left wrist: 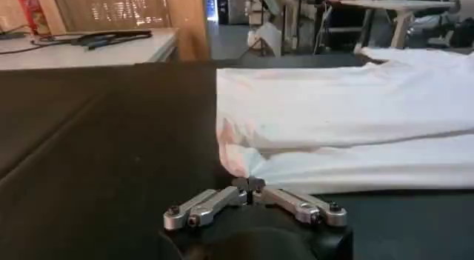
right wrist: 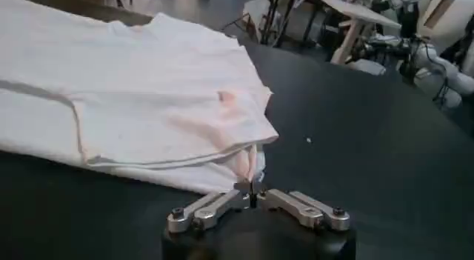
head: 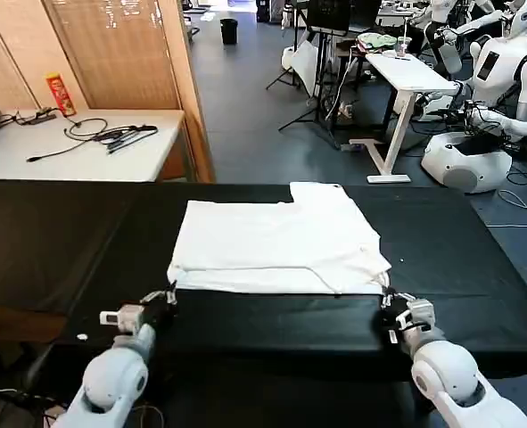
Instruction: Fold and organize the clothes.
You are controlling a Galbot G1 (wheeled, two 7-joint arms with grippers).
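A partly folded white T-shirt [head: 276, 239] is spread on a black table [head: 58, 241]. Its near left corner is pinched by the left gripper [head: 168, 298], its near right corner apparently by the right gripper [head: 387, 306].

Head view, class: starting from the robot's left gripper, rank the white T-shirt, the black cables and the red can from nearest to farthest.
From the left gripper:
1. White T-shirt, its near corner at the fingertips, on the black table.
2. Black cables, beyond on the white side table.
3. Red can, farthest back on that table.
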